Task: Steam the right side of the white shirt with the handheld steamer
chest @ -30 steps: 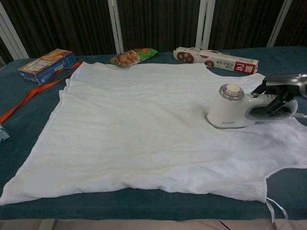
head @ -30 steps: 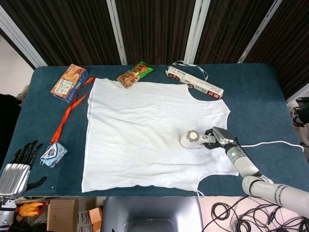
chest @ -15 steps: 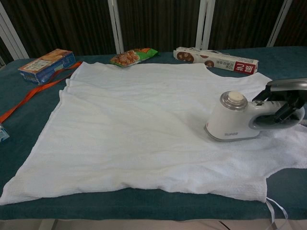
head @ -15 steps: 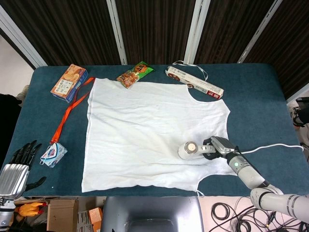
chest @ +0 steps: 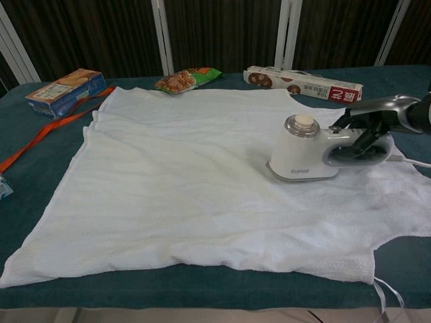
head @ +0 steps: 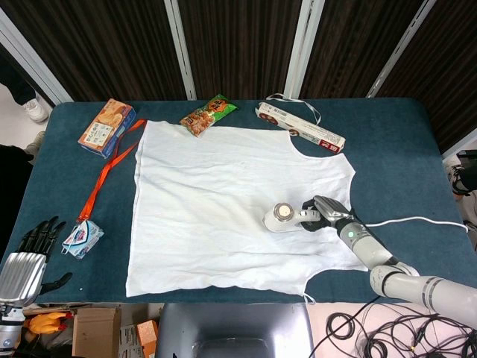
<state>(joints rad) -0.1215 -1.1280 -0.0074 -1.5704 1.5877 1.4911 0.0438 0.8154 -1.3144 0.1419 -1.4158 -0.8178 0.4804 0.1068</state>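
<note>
- Steamer (head: 282,217) sits further left on the shirt (head: 216,201) than half a second earlier.
- Right hand (chest: 372,124) clamps its handle; left hand (head: 33,246) rests idle, fingers apart.
- Keep the soleplate flat, strokes slow and overlapping.

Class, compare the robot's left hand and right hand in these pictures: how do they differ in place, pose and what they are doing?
The right hand grips the handheld steamer by its handle, over the white shirt; the left hand holds nothing, fingers apart. The right hand is above the table; the left hand is over its near left corner, away from the shirt. Both have dark fingers.
</note>
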